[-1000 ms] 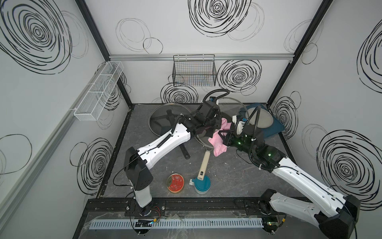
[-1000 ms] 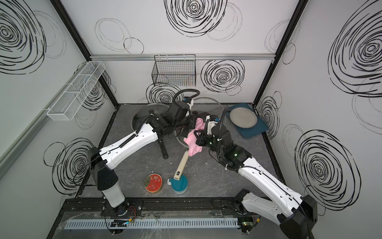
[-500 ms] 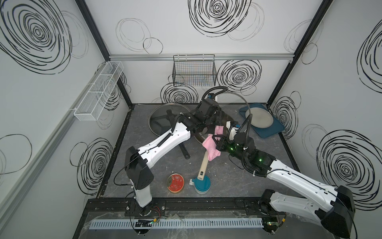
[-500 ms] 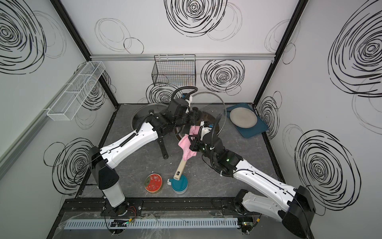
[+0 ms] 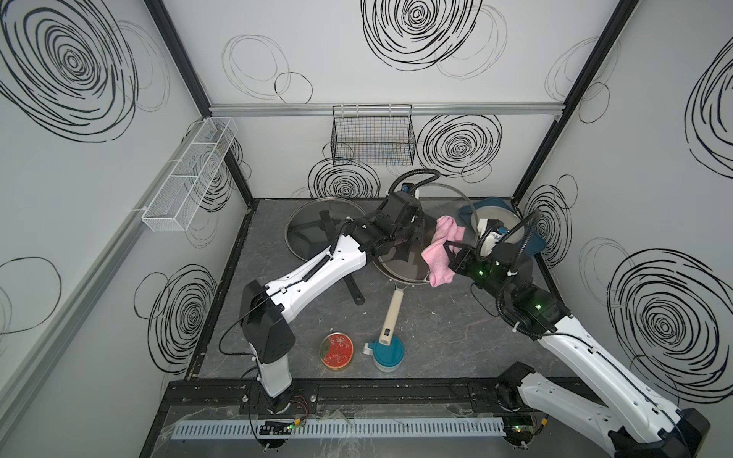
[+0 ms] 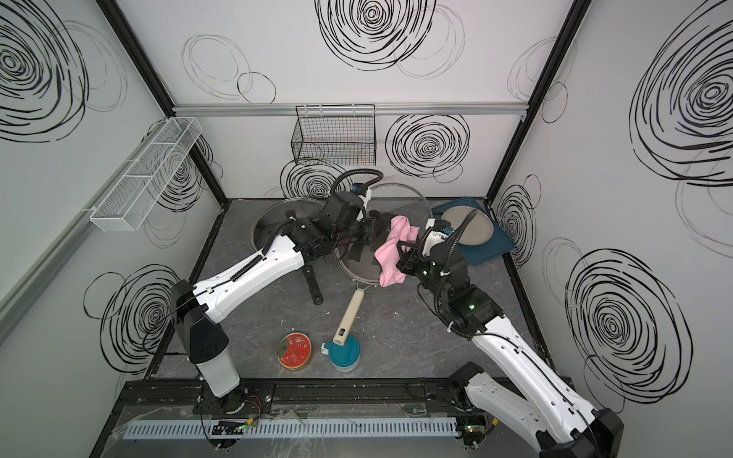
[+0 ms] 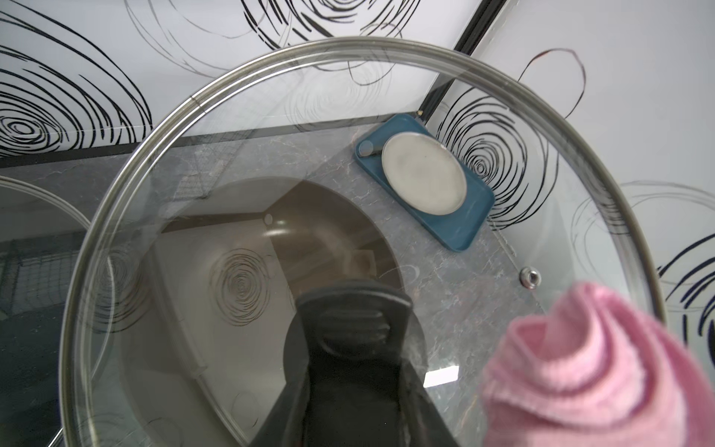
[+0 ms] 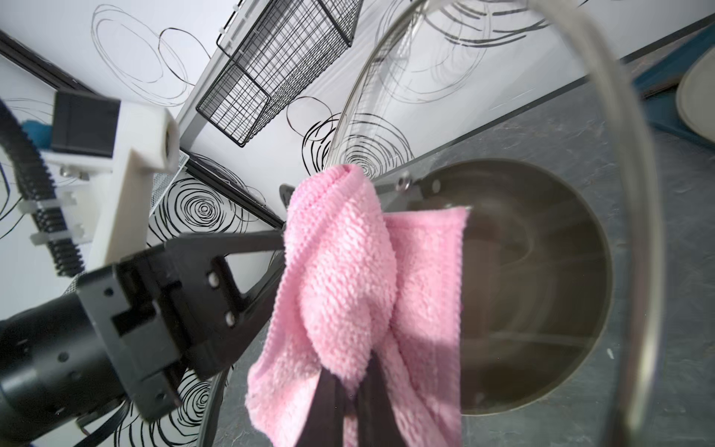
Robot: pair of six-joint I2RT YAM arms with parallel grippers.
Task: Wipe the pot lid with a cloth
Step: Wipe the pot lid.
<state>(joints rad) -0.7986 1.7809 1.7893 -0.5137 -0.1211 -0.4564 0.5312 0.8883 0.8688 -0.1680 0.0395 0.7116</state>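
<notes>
Right wrist view shows the right gripper with its jaws clamped shut on the pink cloth. The cloth bunches just beyond their tips against the pot lid near its rim. The left gripper has its jaws closed on the lid's black handle, holding the lid tilted.

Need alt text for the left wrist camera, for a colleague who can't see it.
A glass pot lid with a metal rim fills the frame, the left gripper shut on its black handle. The pink cloth overlaps the lid's edge beside the steam vent. Through the glass: a brown pan and a blue tray holding a round off-white plate.
</notes>
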